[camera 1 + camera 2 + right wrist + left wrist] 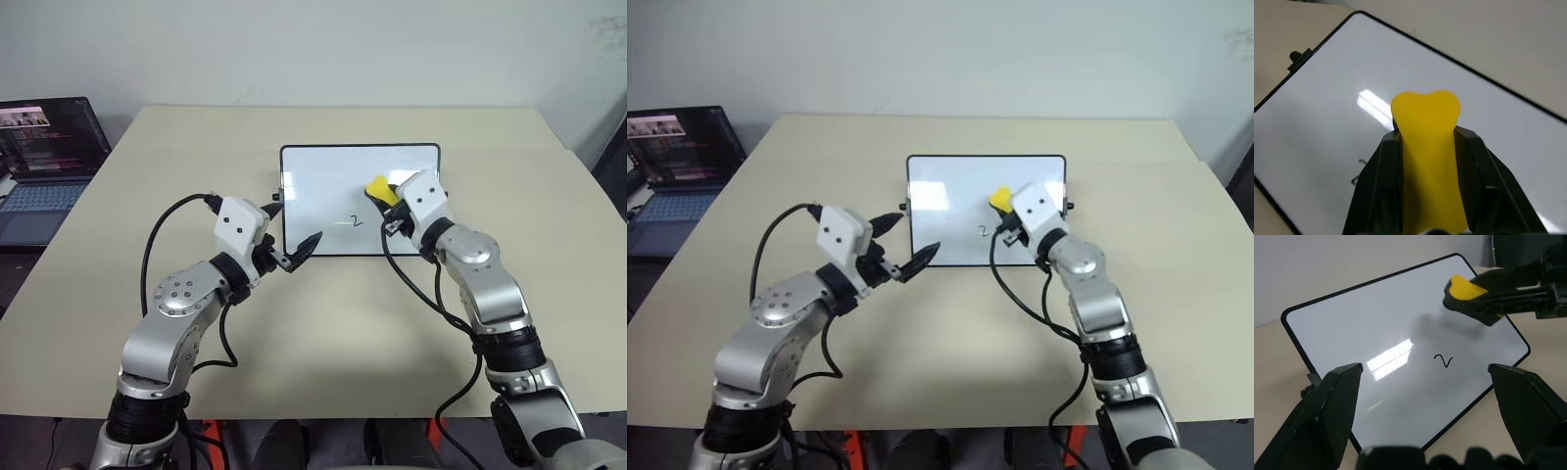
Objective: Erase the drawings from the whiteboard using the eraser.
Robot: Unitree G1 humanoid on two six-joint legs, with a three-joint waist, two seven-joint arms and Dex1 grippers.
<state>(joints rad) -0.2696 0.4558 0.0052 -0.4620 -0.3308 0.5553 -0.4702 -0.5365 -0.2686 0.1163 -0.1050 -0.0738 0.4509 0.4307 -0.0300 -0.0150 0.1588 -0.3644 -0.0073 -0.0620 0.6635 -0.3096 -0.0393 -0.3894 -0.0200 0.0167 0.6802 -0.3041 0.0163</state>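
A laptop [44, 162] sits well off beyond the left gripper [294, 253], at the table [323, 343] edge; nothing lies between either gripper and the whiteboard [323, 176]. The left gripper hangs wide apart at the board's near left corner. The right gripper [1425, 147] pinches the yellow eraser [1426, 127] above the board, with the remaining "2" [1444, 361] just beside it on the left gripper's side

whiteboard [323, 186] bearing "2" [357, 221], yellow eraser [378, 188] above it
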